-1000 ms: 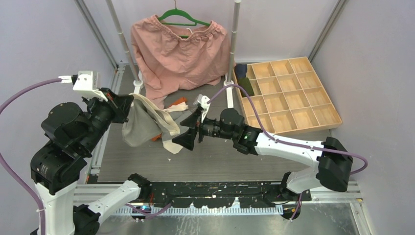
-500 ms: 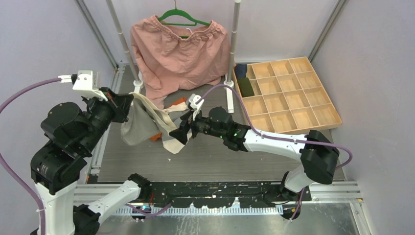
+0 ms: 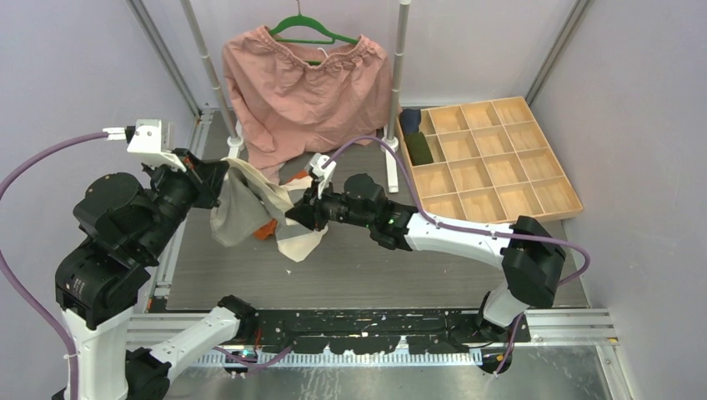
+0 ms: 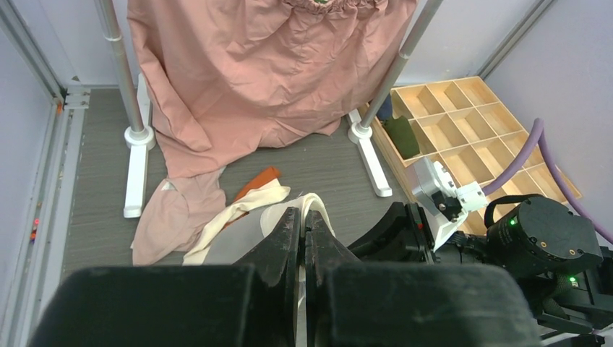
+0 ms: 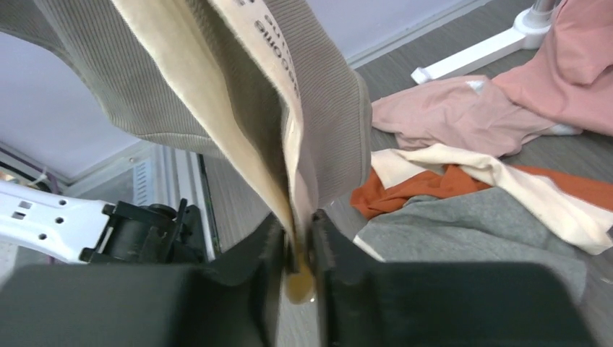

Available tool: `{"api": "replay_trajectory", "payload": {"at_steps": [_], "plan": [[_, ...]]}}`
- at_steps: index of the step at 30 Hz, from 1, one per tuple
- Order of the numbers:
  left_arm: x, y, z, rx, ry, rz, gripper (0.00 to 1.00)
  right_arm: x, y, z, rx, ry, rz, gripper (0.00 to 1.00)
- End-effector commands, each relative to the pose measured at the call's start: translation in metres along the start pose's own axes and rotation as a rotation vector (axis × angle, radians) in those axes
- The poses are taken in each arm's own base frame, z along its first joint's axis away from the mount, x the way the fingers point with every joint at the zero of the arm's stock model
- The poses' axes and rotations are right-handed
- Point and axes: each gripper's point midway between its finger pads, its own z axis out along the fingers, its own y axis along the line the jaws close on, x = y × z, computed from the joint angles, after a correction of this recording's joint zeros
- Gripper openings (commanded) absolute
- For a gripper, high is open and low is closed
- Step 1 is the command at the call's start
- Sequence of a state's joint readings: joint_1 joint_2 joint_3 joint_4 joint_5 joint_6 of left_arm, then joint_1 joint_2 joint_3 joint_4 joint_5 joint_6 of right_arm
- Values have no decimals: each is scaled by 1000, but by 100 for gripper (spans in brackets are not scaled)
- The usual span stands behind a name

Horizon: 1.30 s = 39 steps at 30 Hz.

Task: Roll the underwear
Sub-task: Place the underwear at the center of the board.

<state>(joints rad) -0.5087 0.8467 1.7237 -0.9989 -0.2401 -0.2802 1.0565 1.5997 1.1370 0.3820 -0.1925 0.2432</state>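
Grip locked at both ends

Ribbed grey cloth underwear with cream band [image 3: 236, 215] hangs above the dark table [image 3: 375, 267]: left jaws shut tight on its top, right jaws pinched on its lower edge. Pink, orange, cream pieces [image 5: 466, 172] lie below.

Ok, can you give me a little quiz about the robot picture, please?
1. True or false: a dark green roll sits in the wooden tray.
2. What colour is the hanger? A red, B green, C blue.
3. How many grippers pinch the grey underwear?
Key: 1 true. 2 B. 3 Two: the left gripper and the right gripper both pinch it.
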Motion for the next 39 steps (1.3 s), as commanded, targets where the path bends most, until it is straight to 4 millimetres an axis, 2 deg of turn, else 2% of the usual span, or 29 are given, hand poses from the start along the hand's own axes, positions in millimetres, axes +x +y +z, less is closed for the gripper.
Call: {"api": "replay_trajectory", "payload": {"at_steps": [1,3,7,10,15,16,18,23,27,30,34,36,39], "plan": [[-10,-3,3,10,-41,2,1,-16,7,-4,-14,-23,15,14],[-8,-2,3,7,-36,1,1,-16,-1,-14,41,-13,20,1],[9,-5,10,20,9,-5,1,-17,-21,-48,186,23,-4,1],[38,-13,26,58,98,-12,1,-10,-34,-84,289,102,-70,1],[100,-37,67,149,249,-71,0,5,-64,-155,536,272,-127,1],[118,-39,78,152,284,-83,0,8,-70,-169,585,296,-134,1],[136,-42,97,151,305,-110,1,11,-78,-198,672,339,-145,1],[167,-48,143,144,308,-148,1,9,-92,-266,873,402,-173,1],[179,-59,180,170,298,-169,1,3,-97,-307,994,408,-174,1],[185,-72,205,211,303,-175,0,2,-100,-328,1056,431,-185,1],[193,-88,236,268,298,-206,0,-2,-100,-343,1094,453,-199,1],[201,-94,245,293,310,-211,1,-1,-95,-342,1064,461,-185,1],[233,-90,251,294,357,-192,1,24,-73,-319,864,547,-112,1]]}}
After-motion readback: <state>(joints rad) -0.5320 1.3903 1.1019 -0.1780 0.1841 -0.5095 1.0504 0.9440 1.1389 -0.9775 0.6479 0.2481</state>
